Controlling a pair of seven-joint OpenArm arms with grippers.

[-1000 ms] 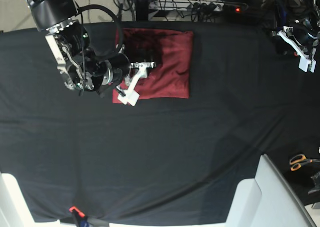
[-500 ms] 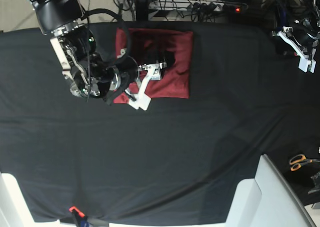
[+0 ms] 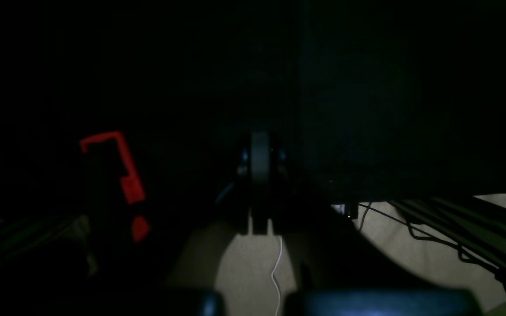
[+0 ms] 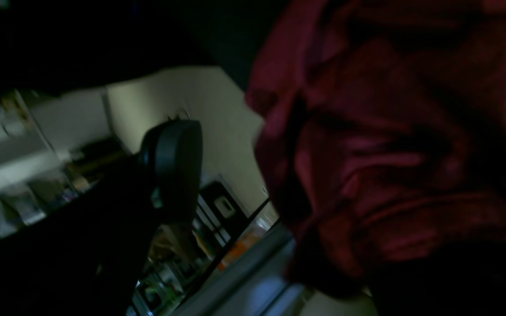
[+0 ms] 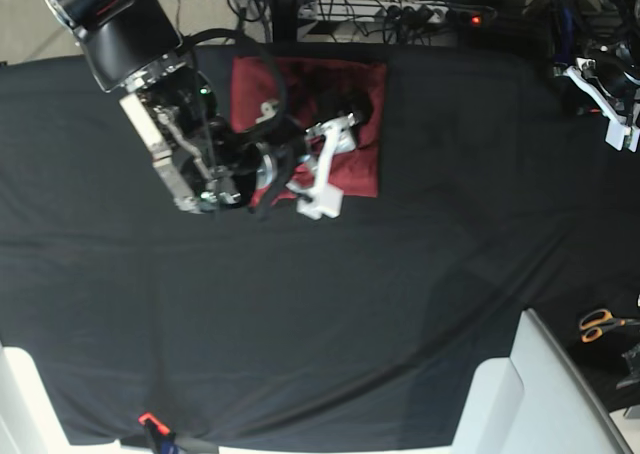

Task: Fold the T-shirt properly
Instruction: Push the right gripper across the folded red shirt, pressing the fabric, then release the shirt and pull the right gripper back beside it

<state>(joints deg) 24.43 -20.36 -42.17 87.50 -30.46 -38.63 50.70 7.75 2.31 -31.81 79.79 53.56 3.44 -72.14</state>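
Maroon T-shirt [image 5: 350,89], folded into a rectangle, lies at the far edge of the black tablecloth [image 5: 400,274].
Right gripper [image 5: 325,169] hovers over the T-shirt's right half, jaws spread, holding nothing; its wrist view alone shows rumpled folds. Left gripper [image 5: 615,114], shut, sits well right of the T-shirt, near orange-handled scissors [image 5: 600,324].

Black tablecloth [image 5: 330,304]; pale floor [image 5: 30,24], cables [image 5: 400,9], scissors [image 5: 600,323]

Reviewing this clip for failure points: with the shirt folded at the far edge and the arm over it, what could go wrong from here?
The right gripper, jaws apart, hangs over the right half of the folded T-shirt; a low sweep could snag the top layer and undo the fold. The shirt lies close to the far edge of the tablecloth, so a push could slide it off. The left gripper is parked far away and cannot steady it.
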